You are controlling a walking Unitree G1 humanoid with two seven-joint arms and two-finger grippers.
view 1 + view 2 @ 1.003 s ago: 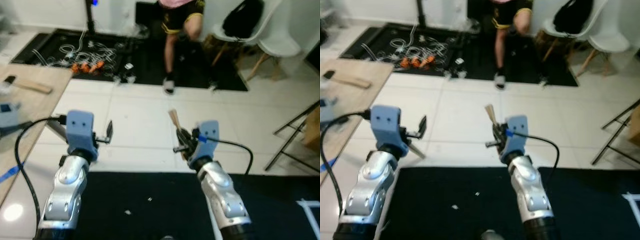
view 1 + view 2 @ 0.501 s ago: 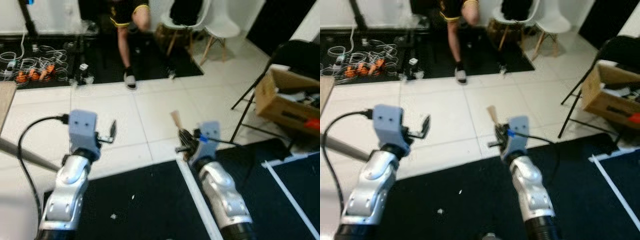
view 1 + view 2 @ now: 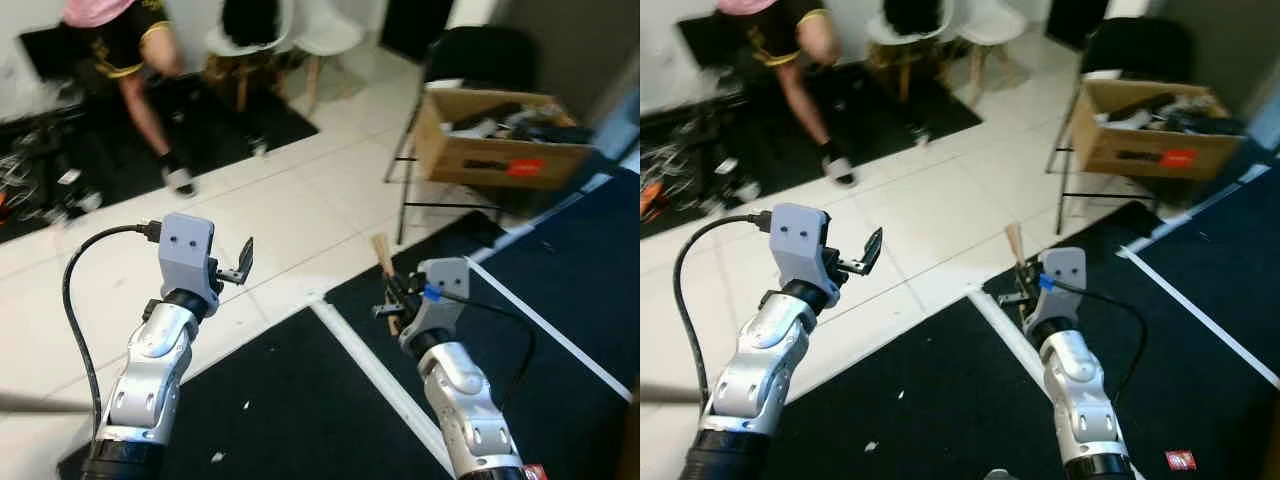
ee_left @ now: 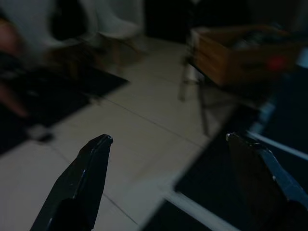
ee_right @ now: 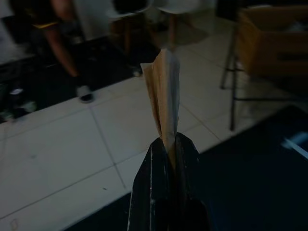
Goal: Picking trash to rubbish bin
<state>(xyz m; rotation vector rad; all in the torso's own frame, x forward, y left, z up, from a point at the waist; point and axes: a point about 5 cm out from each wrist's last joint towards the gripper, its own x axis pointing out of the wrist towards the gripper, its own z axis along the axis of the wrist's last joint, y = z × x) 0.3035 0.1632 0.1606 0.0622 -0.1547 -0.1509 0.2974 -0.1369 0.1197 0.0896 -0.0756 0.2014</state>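
1. The right pincer [image 3: 1018, 283] was clenched on a thin brown scrap of trash [image 5: 164, 91]. The scrap stuck up out of the fingertips, held in the air above the edge of the black mat [image 3: 300, 400].
2. The left pincer [image 3: 243, 266] was released, with its two fingers [image 4: 91, 173] wide apart and nothing between them. It hung over the white floor tiles [image 3: 280, 210], just beside the black mat.
3. The step in hand looked like carrying: the trash was already picked up and was on its way to the bin.
4. A brown cardboard box [image 3: 495, 140] full of bits sat on a folding stand, right at the edge of the black mat. I could not tell if that was the rubbish bin.
5. A person [image 3: 135, 60] stood far off from the black mat, near some white chairs [image 3: 300, 30].
6. Next, I think the robot needed to find the bin, walk up close, hold the scrap over it and let go.
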